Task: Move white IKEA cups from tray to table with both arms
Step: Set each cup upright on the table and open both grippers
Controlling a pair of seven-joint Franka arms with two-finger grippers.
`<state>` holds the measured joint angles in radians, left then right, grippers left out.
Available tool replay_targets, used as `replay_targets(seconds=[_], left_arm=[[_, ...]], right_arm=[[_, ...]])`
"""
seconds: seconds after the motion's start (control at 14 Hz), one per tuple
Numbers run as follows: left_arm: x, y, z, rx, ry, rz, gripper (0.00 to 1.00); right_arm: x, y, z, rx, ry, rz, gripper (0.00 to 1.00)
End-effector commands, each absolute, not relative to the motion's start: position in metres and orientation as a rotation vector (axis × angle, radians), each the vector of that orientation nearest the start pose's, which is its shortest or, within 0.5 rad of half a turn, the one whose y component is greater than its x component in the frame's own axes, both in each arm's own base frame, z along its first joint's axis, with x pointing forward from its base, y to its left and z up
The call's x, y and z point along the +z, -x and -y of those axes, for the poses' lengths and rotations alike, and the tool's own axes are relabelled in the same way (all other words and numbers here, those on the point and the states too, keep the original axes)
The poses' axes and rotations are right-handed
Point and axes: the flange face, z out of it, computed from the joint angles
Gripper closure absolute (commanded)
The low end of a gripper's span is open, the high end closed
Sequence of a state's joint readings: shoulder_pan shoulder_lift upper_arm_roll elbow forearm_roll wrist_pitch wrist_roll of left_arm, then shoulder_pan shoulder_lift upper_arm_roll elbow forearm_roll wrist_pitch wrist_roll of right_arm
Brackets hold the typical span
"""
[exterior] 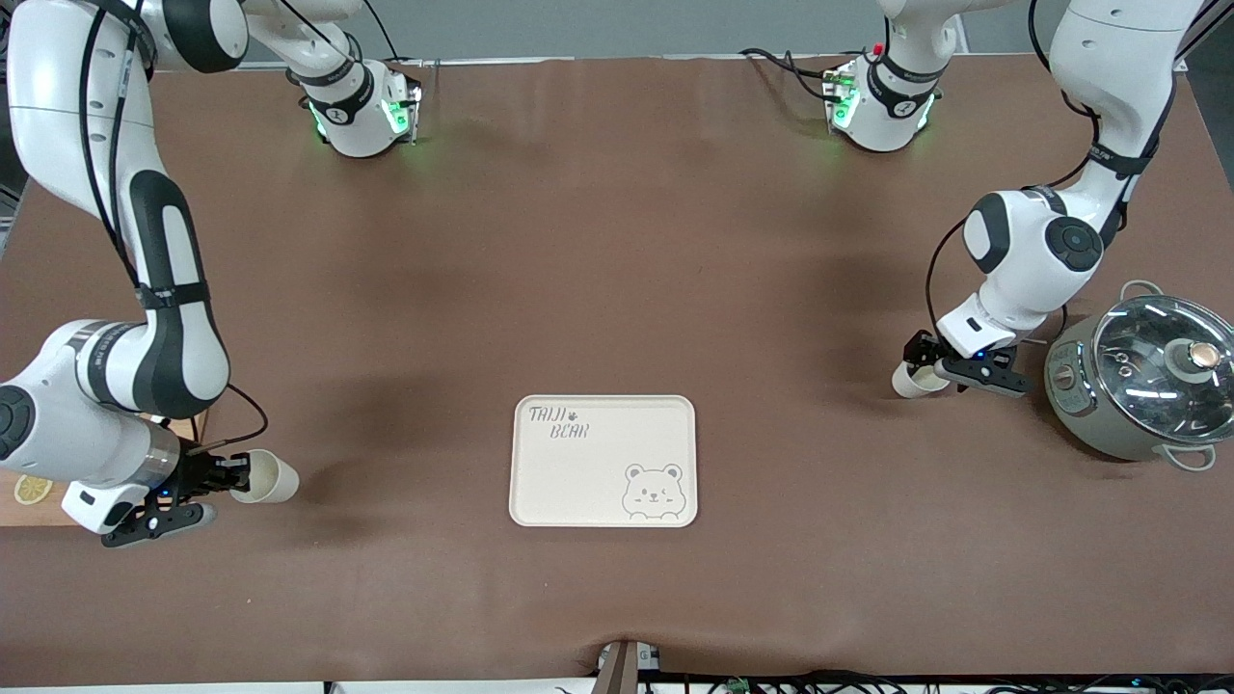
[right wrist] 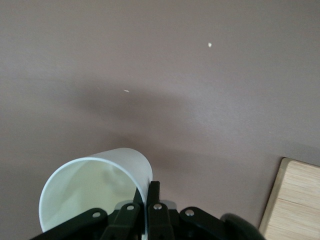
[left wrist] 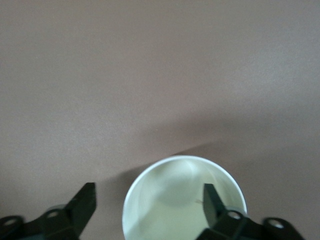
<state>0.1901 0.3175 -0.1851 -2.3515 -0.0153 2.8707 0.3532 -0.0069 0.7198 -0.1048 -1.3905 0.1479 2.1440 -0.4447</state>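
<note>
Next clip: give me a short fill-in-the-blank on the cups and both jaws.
1. The right gripper has its jaws ____ on the wall of a white cup.
2. The left gripper has its jaws ____ around the other cup.
3. The bear-printed tray holds ____ cups.

Missing words: shut; open; no

Lower rim of the small cream-white handleless cup (left wrist: 182,200) ran off the left wrist view's edge, the second such cup (right wrist: 95,192) sat partly hidden by the right black two-finger gripper (right wrist: 147,202), and a light wooden board (exterior: 29,496) was cut off at the front view's edge.
</note>
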Motion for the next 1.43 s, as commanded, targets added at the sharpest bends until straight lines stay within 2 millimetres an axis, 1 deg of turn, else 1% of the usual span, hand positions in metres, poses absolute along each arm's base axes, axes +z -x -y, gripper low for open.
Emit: replay_targets(seconds=[0.0,0.14,0.29,0.5,0.57,0.64,0.79,0.86,0.93,1.0,1.07,1.14,1.21,1.36], left_arm=[[0.235,-0.535,-0.003,-0.359,3.098,-0.514,0.00],[0.253,-0.543,-0.002,-0.296,3.107,-0.521,0.00],[0.280,-0.554,-0.002,-0.223,3.119,-0.521,0.00],[0.325,-0.580,0.003,-0.151,3.146,-0.528,0.00],[0.342,-0.590,0.008,-0.153,3.149,-0.526,0.00],[0.356,-0.598,0.018,-0.167,3.175,-0.442,0.00],[0.380,-0.607,0.037,-0.170,3.216,-0.192,0.00],[0.397,-0.613,0.051,-0.169,3.228,-0.090,0.00],[0.415,-0.621,0.060,-0.159,3.240,0.008,0.00],[0.435,-0.628,0.068,-0.139,3.246,0.078,0.00],[0.451,-0.636,0.077,-0.108,3.253,0.098,0.00],[0.465,-0.642,0.077,-0.069,3.251,0.098,0.00],[0.480,-0.645,0.074,-0.057,3.224,0.078,0.00],[0.504,-0.643,0.068,-0.011,3.182,0.061,0.00]], right_arm=[[0.270,-0.730,0.071,-0.062,3.086,0.500,1.00],[0.255,-0.730,0.077,-0.047,3.089,0.492,1.00],[0.246,-0.729,0.077,-0.030,3.083,0.481,1.00],[0.230,-0.726,0.081,-0.001,3.071,0.451,1.00],[0.229,-0.726,0.083,-0.001,3.068,0.438,1.00],[0.228,-0.725,0.083,-0.002,3.058,0.420,1.00],[0.222,-0.724,0.085,0.002,3.045,0.399,1.00],[0.221,-0.724,0.085,0.004,3.045,0.396,0.96],[0.221,-0.724,0.085,0.004,3.045,0.394,0.79],[0.221,-0.724,0.084,0.005,3.046,0.400,0.66],[0.221,-0.724,0.084,0.005,3.046,0.400,0.48],[0.222,-0.724,0.084,0.005,3.045,0.401,0.30],[0.223,-0.725,0.085,0.003,3.046,0.398,0.00],[0.228,-0.725,0.085,-0.005,3.045,0.401,0.00]])
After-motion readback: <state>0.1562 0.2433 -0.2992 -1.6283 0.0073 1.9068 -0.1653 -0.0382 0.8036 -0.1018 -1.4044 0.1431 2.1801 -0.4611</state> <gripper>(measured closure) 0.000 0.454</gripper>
